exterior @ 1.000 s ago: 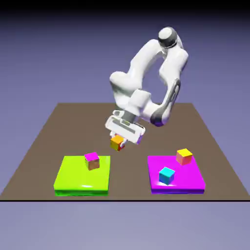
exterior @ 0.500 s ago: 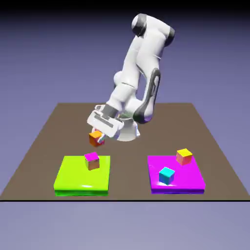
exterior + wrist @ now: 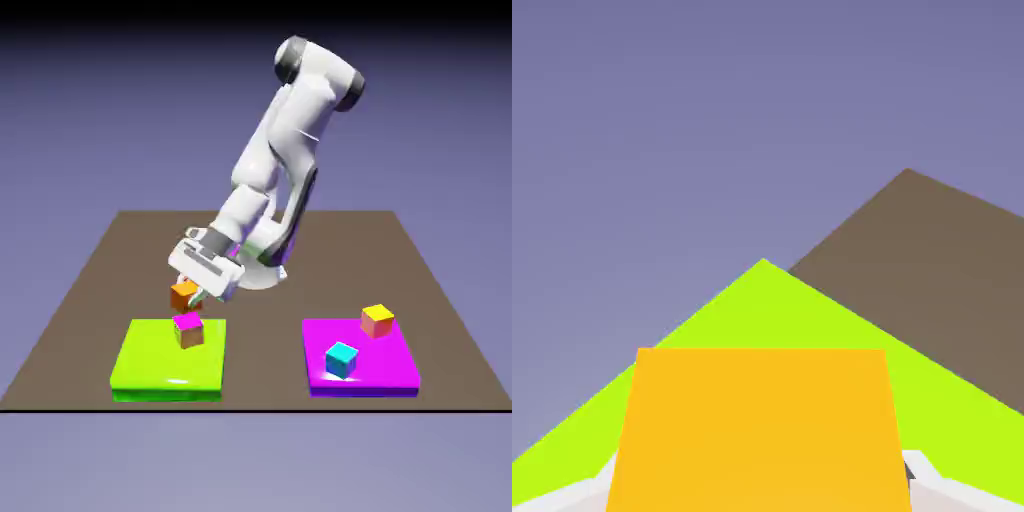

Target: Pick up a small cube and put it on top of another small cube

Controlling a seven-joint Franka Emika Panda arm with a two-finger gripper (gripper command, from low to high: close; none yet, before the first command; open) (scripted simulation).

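Note:
My gripper (image 3: 188, 297) is shut on the small orange cube (image 3: 184, 294), which hangs in the air just above the magenta-topped, tan-sided cube (image 3: 188, 329). That second cube rests on the lime green platform (image 3: 150, 362) at the exterior view's left. The orange cube (image 3: 760, 430) fills the bottom of the hand view, covering the fingertips, with the lime platform (image 3: 762, 305) behind it. The magenta-topped cube does not show in the hand view.
A magenta platform (image 3: 385, 375) at the exterior view's right carries a cyan cube (image 3: 341, 359) and a yellow-topped cube (image 3: 377, 320). The brown table (image 3: 110, 260) extends behind both platforms, and its corner (image 3: 932, 260) shows in the hand view.
The arm has swung toward the exterior view's left and lowered, carrying the orange cube from between the platforms to just above the magenta-topped cube. The gripper has stayed shut on it.

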